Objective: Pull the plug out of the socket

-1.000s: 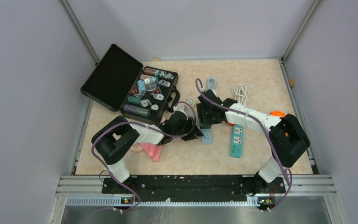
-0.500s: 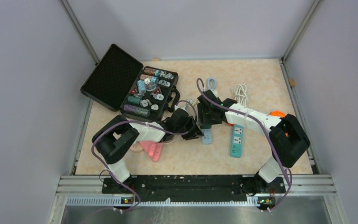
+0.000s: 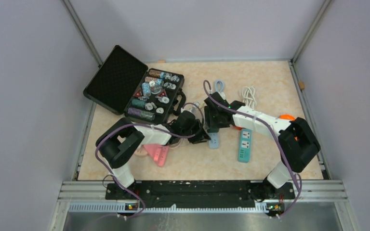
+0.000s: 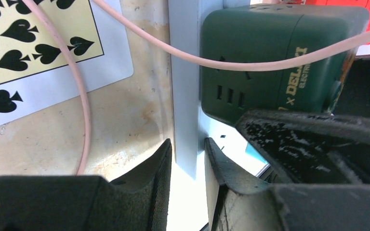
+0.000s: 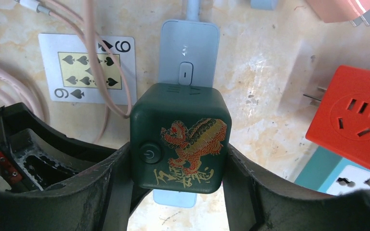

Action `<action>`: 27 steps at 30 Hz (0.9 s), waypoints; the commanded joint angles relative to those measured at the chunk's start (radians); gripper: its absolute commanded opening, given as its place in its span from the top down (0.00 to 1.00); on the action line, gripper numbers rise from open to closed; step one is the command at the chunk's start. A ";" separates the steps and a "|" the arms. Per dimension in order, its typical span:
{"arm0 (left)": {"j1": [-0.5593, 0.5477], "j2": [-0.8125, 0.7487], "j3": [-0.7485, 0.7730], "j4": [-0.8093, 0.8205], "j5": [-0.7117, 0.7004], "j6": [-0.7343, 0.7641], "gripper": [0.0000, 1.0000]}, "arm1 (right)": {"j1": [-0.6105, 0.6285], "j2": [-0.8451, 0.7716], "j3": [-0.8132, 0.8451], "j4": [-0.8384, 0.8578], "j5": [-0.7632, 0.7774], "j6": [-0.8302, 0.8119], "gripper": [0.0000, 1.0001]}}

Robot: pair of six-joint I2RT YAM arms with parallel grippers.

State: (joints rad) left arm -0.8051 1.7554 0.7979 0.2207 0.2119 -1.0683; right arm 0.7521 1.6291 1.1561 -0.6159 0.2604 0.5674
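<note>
A dark green cube plug (image 5: 179,137) with a dragon print sits on a light blue socket strip (image 5: 189,53) lying flat on the table. My right gripper (image 5: 178,163) is shut on the green plug, with fingers (image 5: 118,183) pressed against both of its sides. My left gripper (image 4: 188,163) is closing on the left edge of the light blue strip (image 4: 185,96), right beside the green plug (image 4: 265,62). In the top view both grippers meet at the strip (image 3: 214,140) in the middle of the table.
A nine of spades card (image 5: 89,67) and pink cable (image 5: 94,57) lie beside the strip. A red cube socket (image 5: 354,120) and a teal power strip (image 3: 244,144) are to the right. An open black case (image 3: 135,89) stands at back left, and a pink adaptor (image 3: 157,155) lies near the left arm.
My left gripper has closed further at the strip. The right gripper, the plug and the strip stay where they were.
</note>
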 commanded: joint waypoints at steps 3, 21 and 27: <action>0.017 0.087 -0.048 -0.245 -0.141 0.067 0.70 | -0.091 -0.147 -0.016 0.119 -0.148 -0.050 1.00; 0.018 0.100 -0.038 -0.259 -0.143 0.073 0.73 | -0.042 -0.133 0.014 0.061 -0.047 -0.124 1.00; 0.020 0.118 -0.030 -0.256 -0.121 0.075 0.74 | 0.016 -0.114 0.027 0.011 0.073 -0.119 1.00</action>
State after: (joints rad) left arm -0.8043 1.7721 0.8185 0.2329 0.2306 -1.0679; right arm 0.7460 1.5684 1.1133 -0.5926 0.2398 0.4820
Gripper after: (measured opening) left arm 0.273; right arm 0.582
